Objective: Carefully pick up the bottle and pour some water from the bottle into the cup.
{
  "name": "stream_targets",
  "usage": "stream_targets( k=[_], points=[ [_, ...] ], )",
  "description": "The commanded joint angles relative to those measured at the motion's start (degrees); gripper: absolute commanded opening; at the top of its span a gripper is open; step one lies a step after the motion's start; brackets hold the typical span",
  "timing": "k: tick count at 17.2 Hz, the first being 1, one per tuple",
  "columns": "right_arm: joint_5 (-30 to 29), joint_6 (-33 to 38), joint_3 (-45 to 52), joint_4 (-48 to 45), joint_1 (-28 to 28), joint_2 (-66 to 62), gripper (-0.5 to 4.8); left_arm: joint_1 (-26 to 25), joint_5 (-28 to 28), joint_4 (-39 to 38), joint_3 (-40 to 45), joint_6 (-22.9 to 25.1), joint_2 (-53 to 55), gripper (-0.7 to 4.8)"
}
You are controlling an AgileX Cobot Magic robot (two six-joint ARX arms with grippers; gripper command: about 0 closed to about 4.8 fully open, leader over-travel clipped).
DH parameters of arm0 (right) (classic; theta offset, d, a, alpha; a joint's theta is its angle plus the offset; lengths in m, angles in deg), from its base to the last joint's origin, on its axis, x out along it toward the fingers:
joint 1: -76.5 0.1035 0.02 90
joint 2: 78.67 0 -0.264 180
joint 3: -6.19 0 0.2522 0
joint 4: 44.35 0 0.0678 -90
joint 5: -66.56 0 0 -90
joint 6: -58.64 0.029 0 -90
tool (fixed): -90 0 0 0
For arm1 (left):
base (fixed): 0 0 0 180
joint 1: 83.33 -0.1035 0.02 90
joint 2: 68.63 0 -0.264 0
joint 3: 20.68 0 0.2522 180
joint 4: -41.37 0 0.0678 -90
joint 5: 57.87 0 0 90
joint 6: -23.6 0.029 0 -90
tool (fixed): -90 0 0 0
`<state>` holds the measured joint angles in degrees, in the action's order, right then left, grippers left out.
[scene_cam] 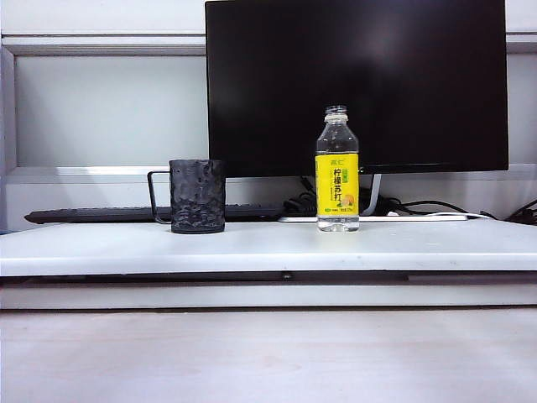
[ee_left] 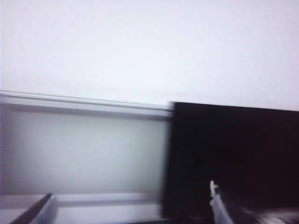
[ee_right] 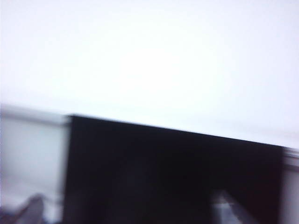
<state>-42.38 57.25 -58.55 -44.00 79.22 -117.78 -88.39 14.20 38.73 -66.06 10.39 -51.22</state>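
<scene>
Neither arm shows in the exterior view. Each wrist camera looks roughly level towards the back wall and the dark screen rather than down at the table, and both of those pictures are blurred.

In the left wrist view, the left gripper (ee_left: 128, 205) shows only as two finger tips at the lower edge, one pale-edged tip (ee_left: 39, 210) on one side and another (ee_left: 219, 205) on the other, standing wide apart with nothing between them. In the right wrist view, the right gripper (ee_right: 128, 210) is likewise two blurred tips far apart, a grey one (ee_right: 30, 210) and a paler one (ee_right: 229, 205), also holding nothing.

On the white table shelf (scene_cam: 268, 252) there is one small clear plastic bottle with a yellow wrap label (scene_cam: 337, 172), upright, its neck without a cap. Clear water (scene_cam: 337, 223) can just be made out through the plastic below the label. There is one black cylindrical mug with a dimpled surface (scene_cam: 198, 196), upright, its thin angular wire handle pointing away from the bottle. The cup stands left of the bottle in the exterior view, apart from it, and is the shorter of the two.

Behind them stands one large black monitor (scene_cam: 357, 84), dark. One dark keyboard (scene_cam: 92, 215) lies behind the cup, and black cables (scene_cam: 419, 206) run along the back.

Neither the bottle nor the cup appears in either wrist view, so neither lies between any fingers; how far each gripper is from them cannot be told.
</scene>
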Motion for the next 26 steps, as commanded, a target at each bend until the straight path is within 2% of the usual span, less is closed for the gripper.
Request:
stream_targets(
  k=[1,2,4,8,10,12,17,20,26],
  points=[
    [-7.41,-0.13,-4.68,0.81,0.04,-9.03,4.79,0.24,-13.0,-0.52,-3.93,-1.09,9.7,4.79],
    [-9.29,-0.11,-5.73,1.57,0.24,-11.87,4.79,1.07,-16.68,-0.5,-4.57,-1.18,13.11,4.79],
    [-9.92,-0.11,-5.99,2.1,2.47,-16.44,4.79,3.93,-18.25,-0.52,-4.68,-1.16,19.3,4.79],
    [-8.96,-3.04,-6.05,2.45,8.68,-26.12,4.79,14.16,-11.72,3.43,-4.68,0.39,31.26,4.79],
    [-7.69,-3.85,-6.08,2.45,11.02,-32.06,4.79,19.71,-6.88,7.78,-4.7,4.96,38.16,4.79],
    [-7.67,-6.38,-6.08,2.58,11.85,-37.83,4.79,23.28,-3.13,12.48,-4.74,6.82,44.74,4.79],
    [-6.45,-8.28,-6.14,-1.07,12.15,-49.64,4.79,24.26,3.67,22.34,-4.81,8.24,54.29,4.79],
    [-3.67,-8.33,-6.43,-4.22,12.13,-53.24,4.79,25.14,2.97,23.71,-4.9,8.24,57.99,4.79],
    [-3.67,-8.24,-6.51,-13.73,12.13,-58.9,4.79,27.17,2.43,23.8,-4.9,8.31,58.53,4.79]
  ],
)
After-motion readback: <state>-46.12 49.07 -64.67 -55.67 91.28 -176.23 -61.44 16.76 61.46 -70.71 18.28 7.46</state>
